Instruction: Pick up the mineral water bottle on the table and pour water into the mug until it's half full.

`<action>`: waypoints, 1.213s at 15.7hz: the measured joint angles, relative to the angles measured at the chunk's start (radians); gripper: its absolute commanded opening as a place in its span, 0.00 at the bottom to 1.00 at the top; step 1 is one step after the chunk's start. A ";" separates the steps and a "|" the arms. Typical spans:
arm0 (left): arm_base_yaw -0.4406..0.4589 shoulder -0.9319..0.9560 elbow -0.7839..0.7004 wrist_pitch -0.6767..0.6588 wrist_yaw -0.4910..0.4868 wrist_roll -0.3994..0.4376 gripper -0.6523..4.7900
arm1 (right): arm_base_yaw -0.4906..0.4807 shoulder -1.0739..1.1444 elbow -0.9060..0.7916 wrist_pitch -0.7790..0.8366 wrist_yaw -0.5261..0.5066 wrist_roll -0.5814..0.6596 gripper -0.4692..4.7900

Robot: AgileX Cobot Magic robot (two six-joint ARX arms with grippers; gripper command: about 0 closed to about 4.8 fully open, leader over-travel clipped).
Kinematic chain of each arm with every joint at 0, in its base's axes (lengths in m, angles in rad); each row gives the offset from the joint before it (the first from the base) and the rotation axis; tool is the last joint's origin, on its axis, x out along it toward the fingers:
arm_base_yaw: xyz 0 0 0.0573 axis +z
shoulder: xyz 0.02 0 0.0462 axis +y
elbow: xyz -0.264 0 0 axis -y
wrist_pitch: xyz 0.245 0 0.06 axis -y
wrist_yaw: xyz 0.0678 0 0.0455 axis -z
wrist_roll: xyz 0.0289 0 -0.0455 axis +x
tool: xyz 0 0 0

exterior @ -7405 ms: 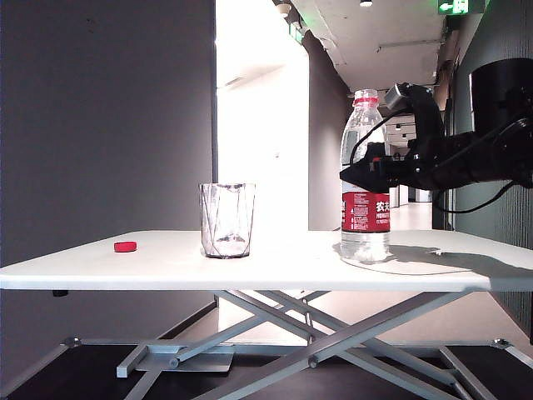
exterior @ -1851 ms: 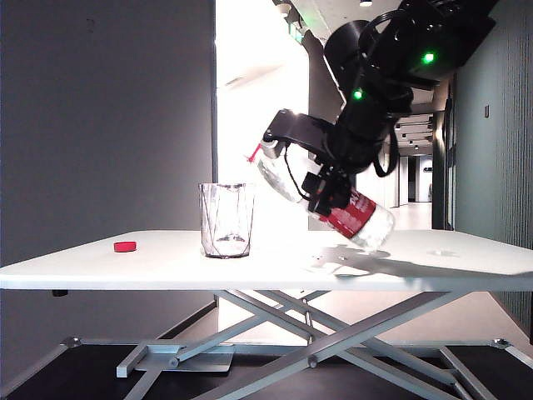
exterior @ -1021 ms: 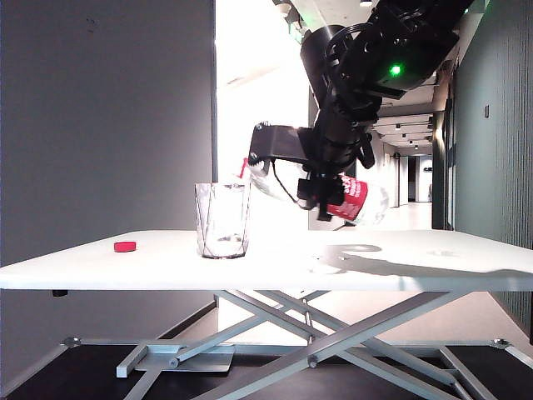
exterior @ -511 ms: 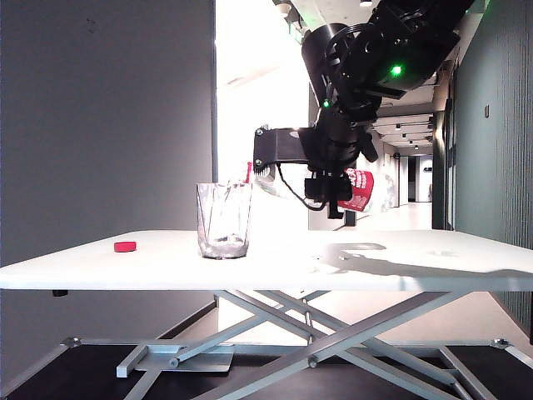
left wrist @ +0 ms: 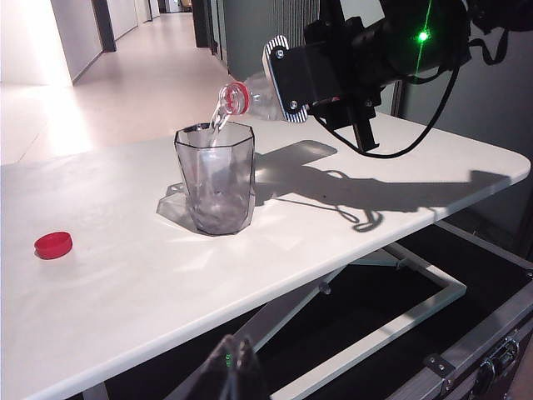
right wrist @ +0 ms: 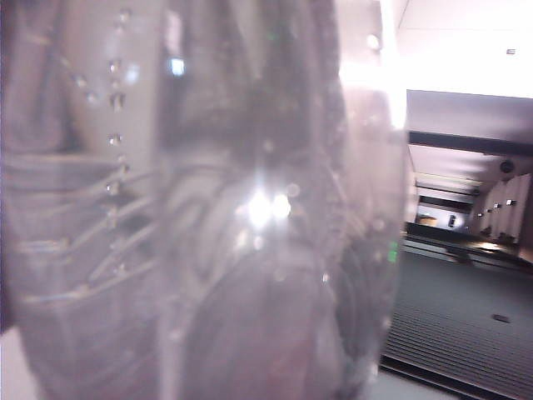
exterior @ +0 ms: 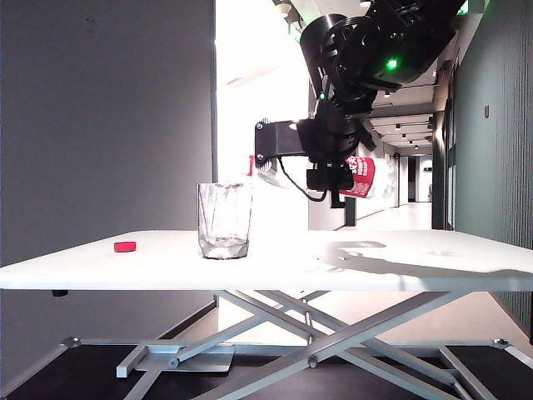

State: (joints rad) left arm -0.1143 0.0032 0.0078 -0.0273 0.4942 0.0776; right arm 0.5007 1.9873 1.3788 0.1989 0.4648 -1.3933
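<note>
On the wide white table (exterior: 400, 271), the short clear faceted glass mug (exterior: 225, 221) stands right of the small red disc (exterior: 125, 247). The tall clear plastic mineral water bottle (exterior: 354, 177), in the right tool (exterior: 287, 148), lies level, mouth above the mug's rim.

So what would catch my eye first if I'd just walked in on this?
Probably the right gripper holding the mineral water bottle tipped nearly level above the table, a thin stream of water falling into the mug beneath its mouth. Off to one side lies a small red cap; the left gripper waits low by the table's near edge.
</note>
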 measured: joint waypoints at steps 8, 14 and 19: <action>0.000 0.000 0.000 0.000 0.000 0.000 0.11 | 0.000 0.000 0.000 0.005 0.024 -0.065 0.49; 0.000 0.000 0.000 0.000 0.000 0.019 0.11 | 0.004 0.000 0.000 0.031 0.002 -0.074 0.49; 0.000 0.000 0.000 0.000 0.000 0.019 0.11 | 0.011 0.000 0.000 0.031 0.002 -0.074 0.49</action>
State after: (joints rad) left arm -0.1143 0.0032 0.0078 -0.0273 0.4946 0.0971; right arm 0.5114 1.9869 1.3792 0.2302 0.4667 -1.4673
